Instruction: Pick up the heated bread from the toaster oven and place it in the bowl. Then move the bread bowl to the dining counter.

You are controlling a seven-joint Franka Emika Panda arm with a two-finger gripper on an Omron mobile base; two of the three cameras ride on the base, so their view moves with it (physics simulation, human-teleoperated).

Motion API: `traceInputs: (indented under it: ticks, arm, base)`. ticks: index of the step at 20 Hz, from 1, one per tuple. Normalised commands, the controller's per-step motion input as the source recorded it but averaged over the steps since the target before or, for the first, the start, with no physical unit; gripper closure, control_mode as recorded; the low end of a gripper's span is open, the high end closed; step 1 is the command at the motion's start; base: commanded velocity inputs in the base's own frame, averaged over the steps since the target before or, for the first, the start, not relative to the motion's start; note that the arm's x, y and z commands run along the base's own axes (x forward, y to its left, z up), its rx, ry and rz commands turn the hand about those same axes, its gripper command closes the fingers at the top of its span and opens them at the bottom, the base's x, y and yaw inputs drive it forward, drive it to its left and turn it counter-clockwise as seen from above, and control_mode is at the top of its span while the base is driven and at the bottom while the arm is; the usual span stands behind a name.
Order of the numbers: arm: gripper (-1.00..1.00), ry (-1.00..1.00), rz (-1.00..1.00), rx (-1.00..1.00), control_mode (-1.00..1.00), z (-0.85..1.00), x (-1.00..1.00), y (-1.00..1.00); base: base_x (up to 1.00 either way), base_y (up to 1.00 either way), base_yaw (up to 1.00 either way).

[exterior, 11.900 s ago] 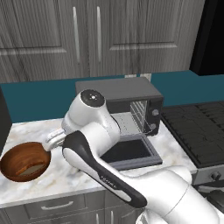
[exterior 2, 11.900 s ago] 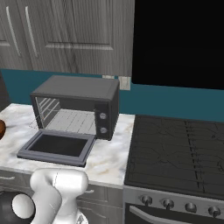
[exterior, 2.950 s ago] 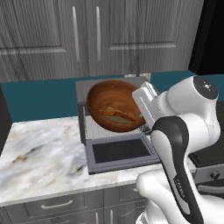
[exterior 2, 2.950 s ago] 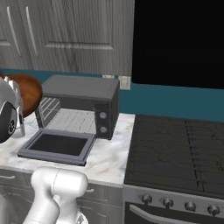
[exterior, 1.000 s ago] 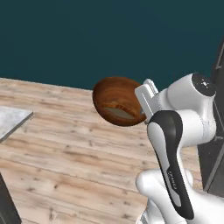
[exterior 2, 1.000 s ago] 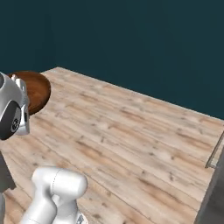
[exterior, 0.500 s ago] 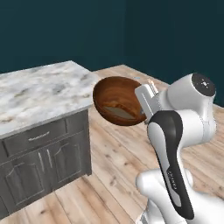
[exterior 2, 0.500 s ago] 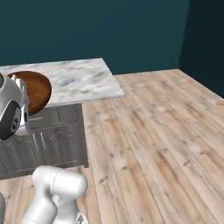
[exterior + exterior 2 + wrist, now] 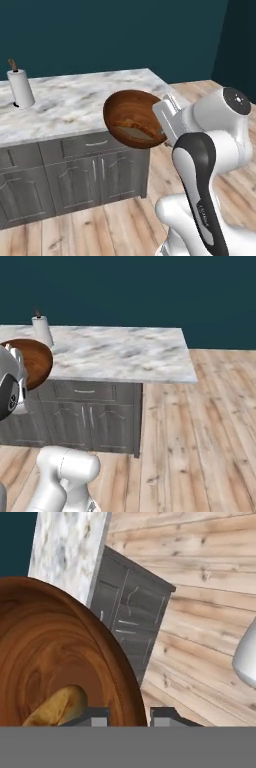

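Left base view: hand (image 9: 167,131) clamped on bowl (image 9: 134,119) rim, bread (image 9: 55,707) inside; keep it level, lower near table (image 9: 75,102) front edge.

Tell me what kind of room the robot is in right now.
Most likely a kitchen or dining area: a marble-topped island with grey drawers and doors below, a paper towel roll standing on it, wood plank flooring, and a wooden bowl holding bread in the gripper.

Bowl (image 9: 132,117): reddish-brown wood, visible grain, slight sheen. Bread (image 9: 55,706): golden, matt crust. Tabletop (image 9: 125,353): white-grey marble, brown veins, smooth. Cabinet doors (image 9: 80,177): grey wood-grain, matt. Floor (image 9: 200,431): light wood planks. Paper towel roll (image 9: 21,89): white paper.
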Motion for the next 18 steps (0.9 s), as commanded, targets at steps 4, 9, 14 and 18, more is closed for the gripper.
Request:
traceInputs:
  ticks: [4,9,14,18]
  arm:
    - [1.0,0.0,0.0,0.0,1.0,0.0,0.0,0.0]
    - [1.0,0.0,0.0,0.0,1.0,0.0,0.0,0.0]
    - [1.0,0.0,0.0,0.0,1.0,0.0,0.0,0.0]
    - [1.0,0.05,0.0,-0.02,-1.0,-0.09,0.59,0.0]
  base:
    - [1.0,-0.32,0.02]
    - [1.0,-0.04,0.0]
    - [0.93,0.0,0.0]
    - [0.21,0.0,0.0]
